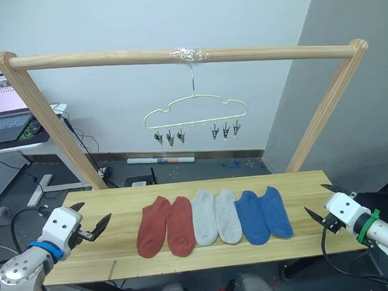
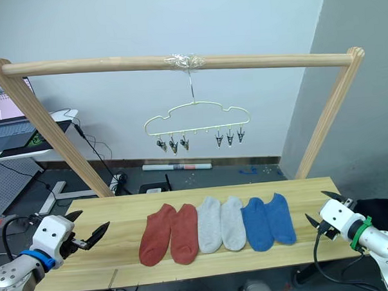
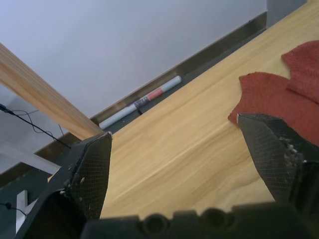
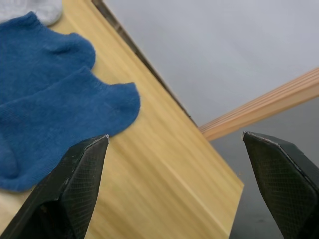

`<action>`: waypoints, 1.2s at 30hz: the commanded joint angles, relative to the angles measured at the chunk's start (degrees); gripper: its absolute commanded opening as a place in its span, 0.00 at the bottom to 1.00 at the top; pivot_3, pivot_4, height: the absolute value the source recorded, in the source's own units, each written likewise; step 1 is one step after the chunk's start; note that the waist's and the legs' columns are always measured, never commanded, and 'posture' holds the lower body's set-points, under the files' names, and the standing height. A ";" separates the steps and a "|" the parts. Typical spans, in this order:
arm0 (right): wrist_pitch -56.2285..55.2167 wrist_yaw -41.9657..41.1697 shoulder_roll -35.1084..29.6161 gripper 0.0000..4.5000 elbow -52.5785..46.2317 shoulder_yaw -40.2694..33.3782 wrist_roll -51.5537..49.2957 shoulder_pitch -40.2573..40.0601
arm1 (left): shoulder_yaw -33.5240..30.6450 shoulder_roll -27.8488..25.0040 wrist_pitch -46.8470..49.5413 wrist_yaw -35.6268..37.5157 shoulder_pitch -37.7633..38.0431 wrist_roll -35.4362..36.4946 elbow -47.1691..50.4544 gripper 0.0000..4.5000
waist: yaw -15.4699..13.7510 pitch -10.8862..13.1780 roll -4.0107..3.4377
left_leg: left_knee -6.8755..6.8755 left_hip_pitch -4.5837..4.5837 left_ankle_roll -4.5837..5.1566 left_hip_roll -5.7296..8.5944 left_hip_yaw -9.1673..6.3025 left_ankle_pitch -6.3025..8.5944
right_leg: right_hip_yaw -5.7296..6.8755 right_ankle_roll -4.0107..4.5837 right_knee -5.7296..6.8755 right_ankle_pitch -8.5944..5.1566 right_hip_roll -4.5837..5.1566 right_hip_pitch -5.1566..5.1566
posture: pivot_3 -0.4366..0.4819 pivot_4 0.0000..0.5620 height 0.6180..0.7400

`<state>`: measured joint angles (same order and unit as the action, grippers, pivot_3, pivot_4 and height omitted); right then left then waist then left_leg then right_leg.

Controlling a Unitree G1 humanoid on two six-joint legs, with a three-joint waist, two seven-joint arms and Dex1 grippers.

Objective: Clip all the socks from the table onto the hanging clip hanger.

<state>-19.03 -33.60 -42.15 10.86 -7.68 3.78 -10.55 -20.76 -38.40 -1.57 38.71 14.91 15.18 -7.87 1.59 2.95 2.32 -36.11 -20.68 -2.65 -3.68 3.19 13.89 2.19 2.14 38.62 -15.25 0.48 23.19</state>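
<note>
Six socks lie side by side on the wooden table [image 1: 292,183]: two rust-red socks [image 1: 166,225], two light grey socks [image 1: 216,215], two blue socks [image 1: 265,214]. Above them the pale-yellow clip hanger [image 1: 195,113] hangs by its hook from the wooden pole, its clips [image 1: 170,137] bare. My left gripper [image 1: 90,220] stands open over the table's left end, well left of the red socks [image 3: 279,99]. My right gripper [image 1: 323,203] stands open at the table's right end, right of the blue socks [image 4: 55,104]. Neither holds anything.
A wooden frame of a top pole [image 1: 177,55] and two slanted side poles [image 1: 58,125] stands behind the table. A laptop [image 1: 5,108] on a side desk is at the far left. Cables and a long white tube lie on the floor behind.
</note>
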 commanded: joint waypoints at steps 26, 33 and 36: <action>39.05 -3.04 9.61 1.00 -45.24 11.08 -26.85 18.34 | 6.99 20.52 20.16 -21.21 -23.82 4.95 22.40 1.00 | -0.10 7.57 0.45 | -0.02 -0.25 0.02 0.08 -0.33 -0.02 | -0.31 -0.38 0.16 0.06 -0.32 0.14 | 0.39 0.43 1.00; 44.36 -2.07 12.24 1.00 -46.32 11.85 -28.70 23.12 | 7.51 22.20 19.33 -22.28 -28.71 5.07 20.15 1.00 | 0.03 10.09 0.48 | -0.01 -0.37 -0.01 0.05 -0.52 0.19 | -0.37 -0.61 -0.04 -0.07 -0.31 0.15 | 0.37 0.50 1.00; 45.15 -2.33 12.17 1.00 -46.47 11.53 -28.99 23.48 | 7.72 22.48 18.82 -22.52 -30.04 4.41 18.74 1.00 | 0.06 10.97 0.50 | -0.01 -0.39 0.01 0.05 -0.52 0.22 | -0.36 -0.63 -0.09 -0.08 -0.29 0.15 | 0.37 0.51 1.00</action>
<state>25.97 -36.07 -30.01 -33.54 4.58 -24.09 12.40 -13.00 -16.06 18.49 16.59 -14.33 19.70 10.54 1.66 13.92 2.83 -36.11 -21.09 -2.65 -3.64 2.65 14.11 1.85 1.50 38.52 -15.34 0.19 23.36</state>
